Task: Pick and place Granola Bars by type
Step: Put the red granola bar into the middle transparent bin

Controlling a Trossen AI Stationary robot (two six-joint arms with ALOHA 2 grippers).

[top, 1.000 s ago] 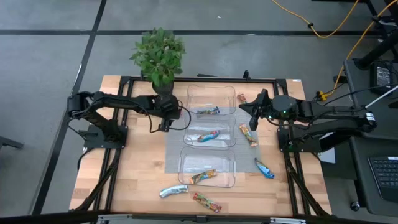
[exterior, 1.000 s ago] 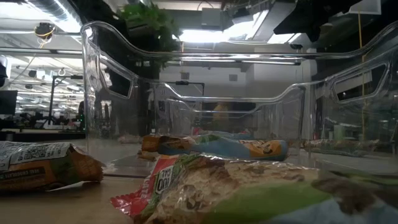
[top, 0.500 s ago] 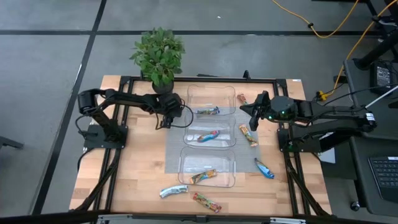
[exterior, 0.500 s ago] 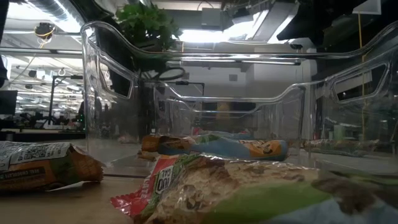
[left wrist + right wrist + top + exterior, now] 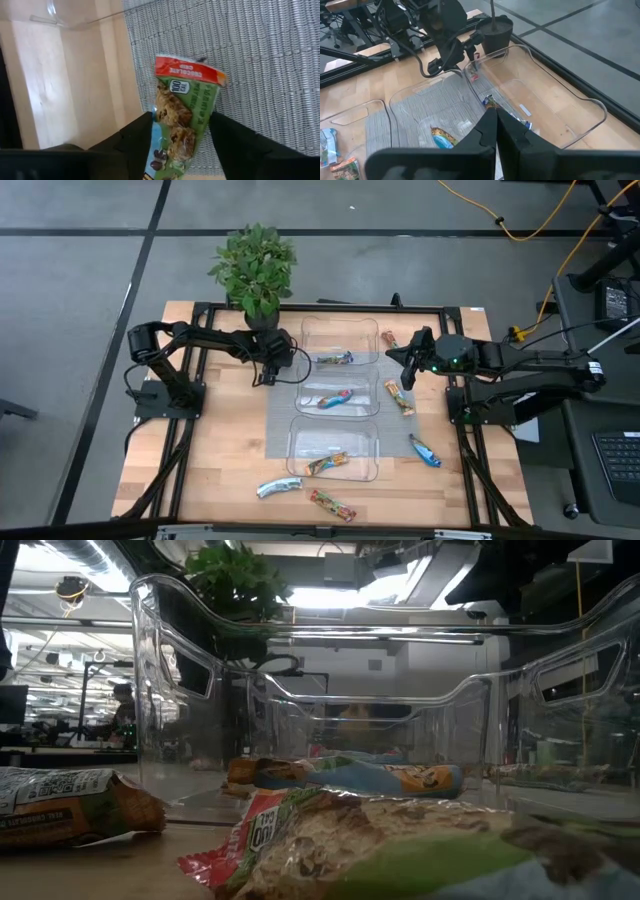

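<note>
Evidently sorting by type, the left gripper, at ten o'clock on the bench, closes on a green-and-red granola bar beside the far tray, while the right gripper waits clenched at two o'clock.

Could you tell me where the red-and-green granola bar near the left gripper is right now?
In the left wrist view, the red-and-green granola bar sits between the left gripper fingers, above the grey mat's edge.

Open wood left of the three clear trays; potted plant behind.
</note>
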